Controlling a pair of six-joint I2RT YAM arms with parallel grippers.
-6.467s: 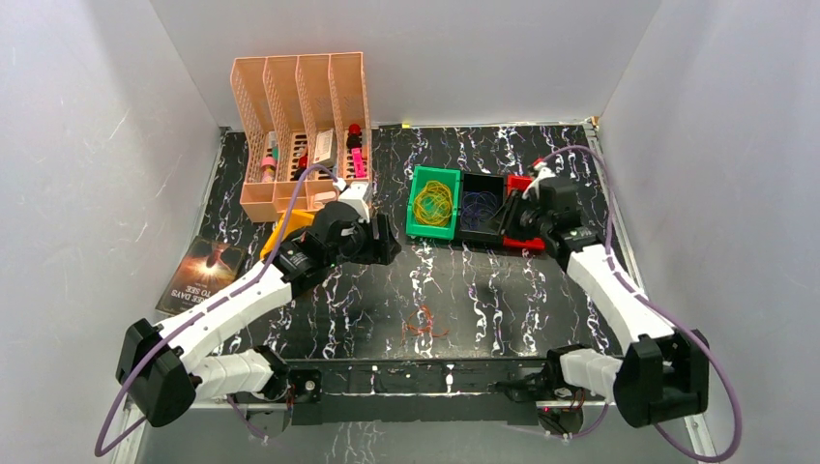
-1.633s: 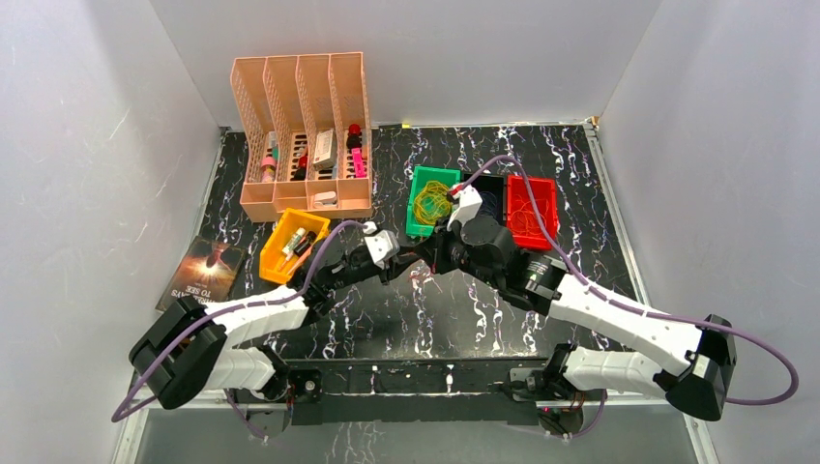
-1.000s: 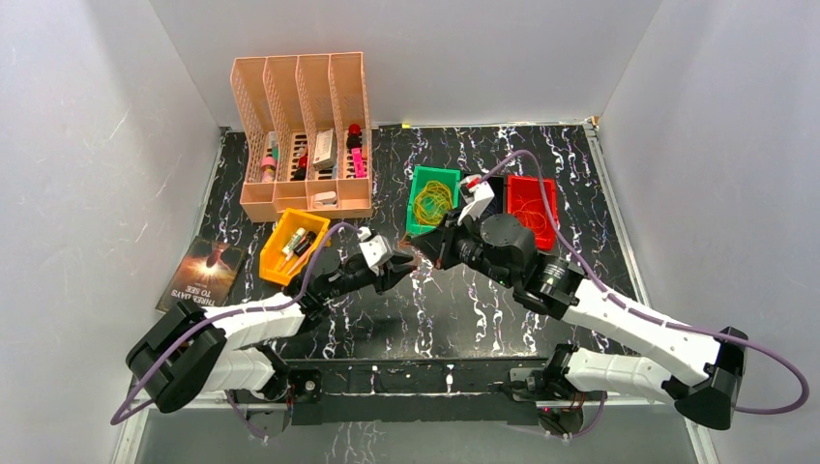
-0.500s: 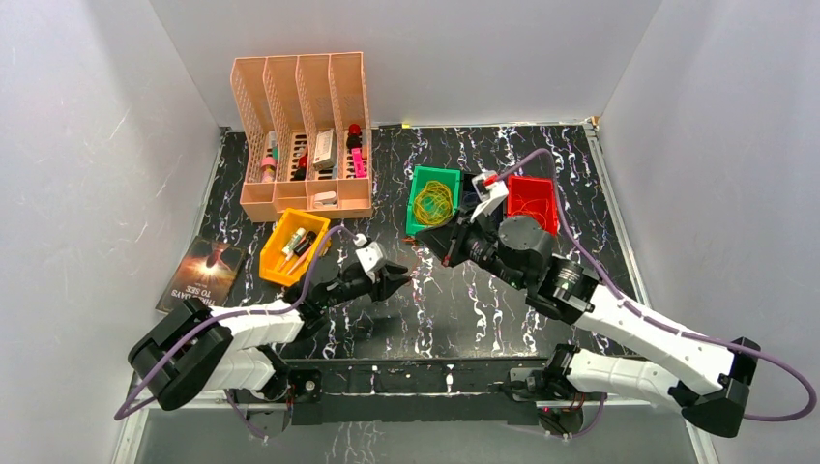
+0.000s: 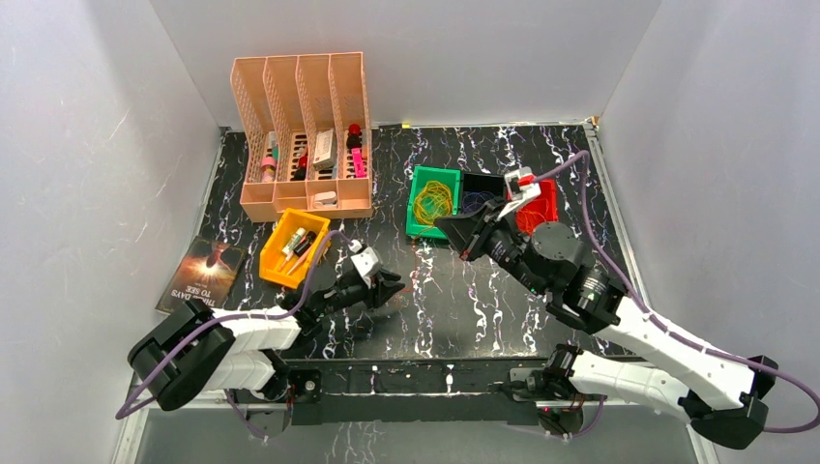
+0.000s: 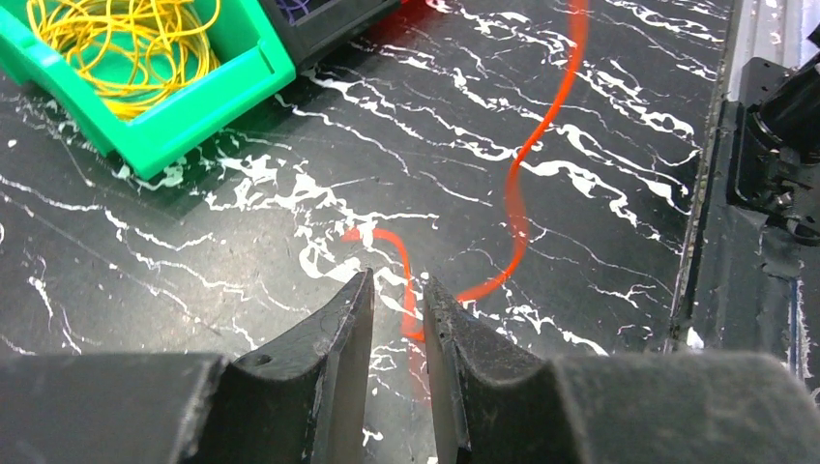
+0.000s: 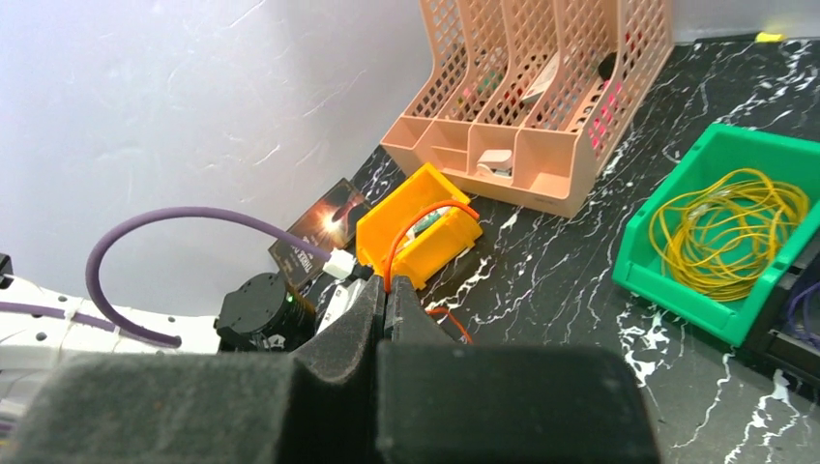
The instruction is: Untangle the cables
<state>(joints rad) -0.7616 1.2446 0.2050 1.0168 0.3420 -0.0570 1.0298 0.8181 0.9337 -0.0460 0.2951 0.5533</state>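
An orange-red cable [image 6: 522, 164] runs across the black marbled table, and its curl lies between the tips of my left gripper [image 6: 396, 277]. Those jaws stand narrowly apart, wider than the strand. The left gripper [image 5: 396, 287] is low over the table's near middle. My right gripper [image 7: 385, 280] is shut on the same orange-red cable [image 7: 422, 215], which arcs up from its tips. It hovers in front of the bins [image 5: 438, 224]. Yellow cables [image 5: 432, 203] fill the green bin [image 6: 203, 106]. Blue-purple cables [image 5: 479, 203] lie in the black bin.
A red bin [image 5: 546, 208] sits behind the right arm. A peach file organizer [image 5: 302, 135] stands at the back left, with an orange-yellow bin [image 5: 293, 247] and a book [image 5: 201, 274] in front of it. The arms' black base rail [image 5: 416, 377] lines the near edge.
The left gripper has drawn back toward the near edge. The right gripper has swung right, away from it, with the orange-red cable pinched, so the two grippers stand farther apart.
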